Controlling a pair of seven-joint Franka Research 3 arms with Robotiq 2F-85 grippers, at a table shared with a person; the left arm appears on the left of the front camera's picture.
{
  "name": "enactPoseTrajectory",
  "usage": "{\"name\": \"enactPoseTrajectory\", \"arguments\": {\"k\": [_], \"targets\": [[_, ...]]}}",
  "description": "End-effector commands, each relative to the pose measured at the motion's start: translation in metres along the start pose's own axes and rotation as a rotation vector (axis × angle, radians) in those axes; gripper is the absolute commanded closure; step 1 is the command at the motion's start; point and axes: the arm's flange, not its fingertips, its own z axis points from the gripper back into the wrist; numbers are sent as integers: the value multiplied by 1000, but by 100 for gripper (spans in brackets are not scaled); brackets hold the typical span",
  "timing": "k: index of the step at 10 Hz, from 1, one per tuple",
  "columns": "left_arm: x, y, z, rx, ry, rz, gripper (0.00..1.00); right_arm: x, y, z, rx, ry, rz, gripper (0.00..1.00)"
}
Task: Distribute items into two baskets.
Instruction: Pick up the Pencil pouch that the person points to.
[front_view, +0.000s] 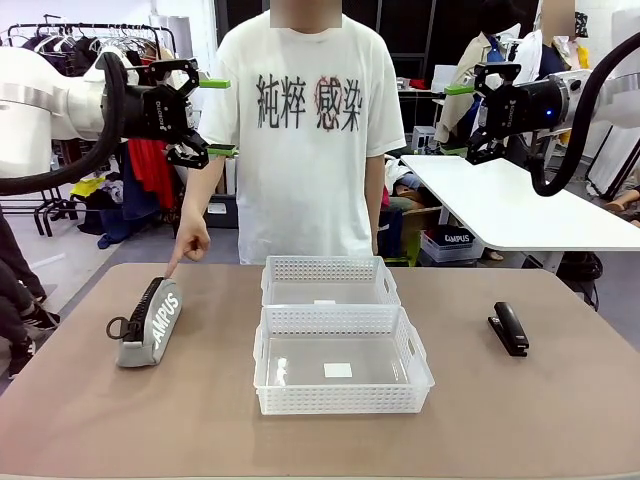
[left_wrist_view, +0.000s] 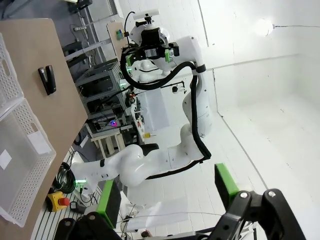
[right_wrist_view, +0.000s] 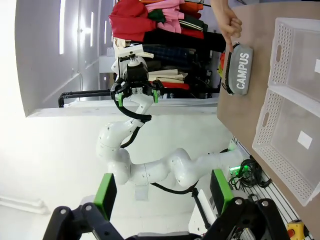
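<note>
The grey "CAMPUS" pouch (front_view: 150, 322) (right_wrist_view: 240, 70) lies at the table's left, and a person's finger (front_view: 190, 245) (right_wrist_view: 227, 22) points down at its far end. On the right of the table rests the black stapler (front_view: 510, 328) (left_wrist_view: 47, 79). Two white lattice baskets sit in the middle, one (front_view: 325, 268) (right_wrist_view: 280, 45) behind the other (front_view: 340, 398) (left_wrist_view: 30, 150) (right_wrist_view: 272, 120), both with nothing inside. My left gripper (front_view: 218, 118) (left_wrist_view: 167, 192) hangs open high above the pouch's side. High at the right, my right gripper (front_view: 462, 122) (right_wrist_view: 162, 192) is open too, with nothing held.
The person stands at the table's far edge, behind the baskets. A white table (front_view: 520, 205) stands beyond at the right, with a clothes rack (front_view: 90, 40) at the back left. Bare brown tabletop (front_view: 200, 420) lies between the pouch, baskets and stapler.
</note>
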Motion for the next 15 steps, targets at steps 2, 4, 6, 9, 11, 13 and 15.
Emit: {"name": "enactPoseTrajectory", "arguments": {"k": [2,4,6,9,11,13,15], "targets": [[-1,-1,0,2,8,-2,0,-1,3,1,-13,11,6,0],[-1,-1,0,2,8,-2,0,-1,3,1,-13,11,6,0],[-1,-1,0,2,8,-2,0,-1,3,1,-13,11,6,0],[-10,-6,-1,365,75,62,0,-1,3,1,-13,11,6,0],[-14,-2,5,564,120,100,0,-1,3,1,-13,11,6,0],[-16,3,12,875,187,36,0,-1,3,1,-13,11,6,0],[-9,19,24,1054,262,-61,0,-1,3,1,-13,11,6,0]]}}
